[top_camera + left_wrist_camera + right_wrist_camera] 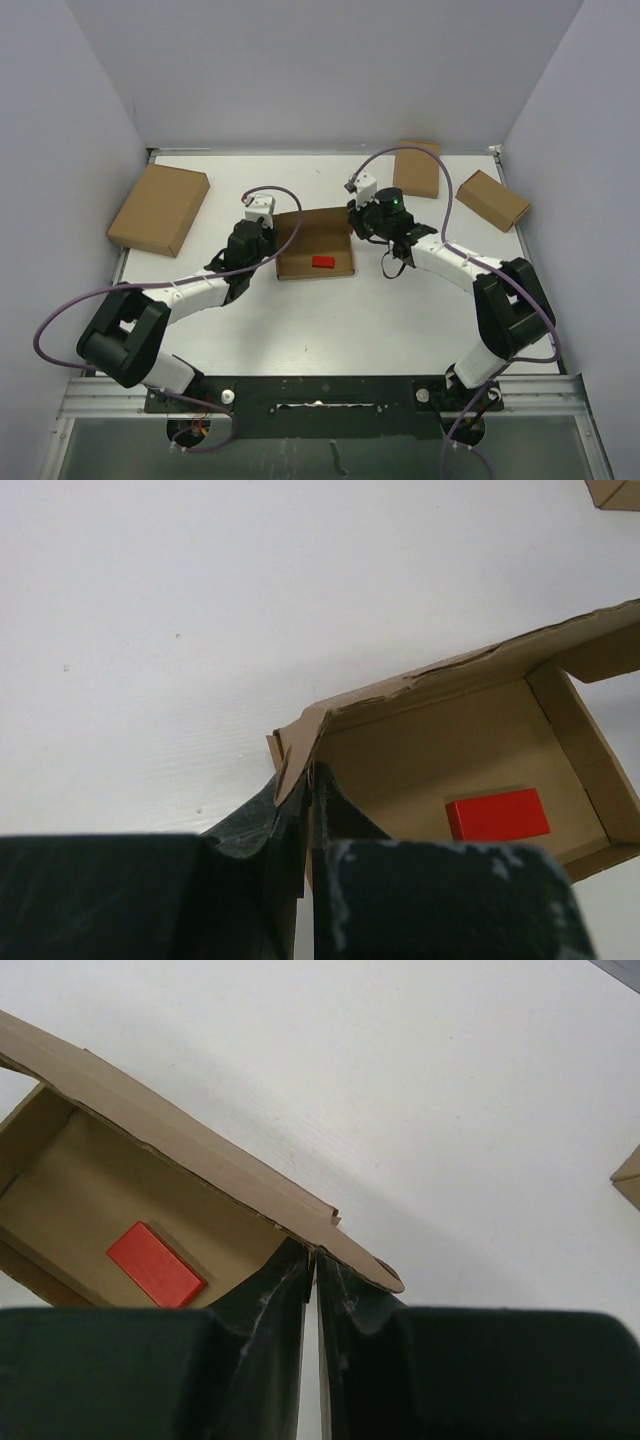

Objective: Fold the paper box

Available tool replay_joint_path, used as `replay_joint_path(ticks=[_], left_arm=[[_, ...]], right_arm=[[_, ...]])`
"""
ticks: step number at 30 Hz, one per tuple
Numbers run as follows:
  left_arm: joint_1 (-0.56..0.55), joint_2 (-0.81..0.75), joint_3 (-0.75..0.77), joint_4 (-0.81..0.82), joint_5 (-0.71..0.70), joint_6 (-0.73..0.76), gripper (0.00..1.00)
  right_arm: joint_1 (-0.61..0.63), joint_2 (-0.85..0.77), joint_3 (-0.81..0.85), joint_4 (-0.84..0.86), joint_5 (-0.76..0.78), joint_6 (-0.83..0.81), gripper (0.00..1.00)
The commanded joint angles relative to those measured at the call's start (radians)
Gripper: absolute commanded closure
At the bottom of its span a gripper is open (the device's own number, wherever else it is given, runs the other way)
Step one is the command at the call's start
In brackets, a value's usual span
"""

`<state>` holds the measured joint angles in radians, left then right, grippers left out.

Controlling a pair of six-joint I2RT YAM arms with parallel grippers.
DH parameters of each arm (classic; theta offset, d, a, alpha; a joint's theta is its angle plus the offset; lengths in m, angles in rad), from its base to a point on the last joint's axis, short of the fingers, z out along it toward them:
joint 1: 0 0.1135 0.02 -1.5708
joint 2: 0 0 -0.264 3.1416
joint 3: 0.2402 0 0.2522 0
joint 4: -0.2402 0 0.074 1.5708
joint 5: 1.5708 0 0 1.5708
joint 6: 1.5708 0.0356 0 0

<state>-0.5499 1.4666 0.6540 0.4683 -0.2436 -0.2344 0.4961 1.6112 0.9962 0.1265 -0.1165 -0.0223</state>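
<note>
The paper box [312,236] lies open in the middle of the table, its walls raised and a flat red block [322,262] on its floor. My left gripper [273,241] is shut on the left end flap of the box's raised lid; in the left wrist view the two fingers pinch that cardboard edge [312,772] beside the box's inside [440,750] and the red block [498,814]. My right gripper [355,222] is shut on the right end of the raised lid, and the right wrist view shows the thin lid clamped at the tips [315,1254], with the box floor [80,1180] and red block [155,1264] to the left.
A larger brown box [160,208] lies at the back left. Two smaller brown boxes [417,168] [492,200] lie at the back right. White walls close in the table on three sides.
</note>
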Motion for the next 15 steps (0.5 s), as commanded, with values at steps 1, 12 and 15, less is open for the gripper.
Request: replay_joint_path(ticks=[1, 12, 15], left_arm=[[-0.053, -0.029, -0.026, -0.031, 0.114, -0.053, 1.0], [-0.069, -0.047, -0.07, -0.023, 0.099, -0.06, 1.0], [-0.07, -0.047, -0.071, -0.022, 0.098, -0.06, 1.0]], right_arm=[[0.036, -0.039, -0.01, 0.027, -0.118, 0.035, 0.91], [0.043, -0.063, -0.043, 0.013, -0.121, 0.042, 0.9], [0.046, -0.068, -0.046, 0.007, -0.123, 0.051, 0.9]])
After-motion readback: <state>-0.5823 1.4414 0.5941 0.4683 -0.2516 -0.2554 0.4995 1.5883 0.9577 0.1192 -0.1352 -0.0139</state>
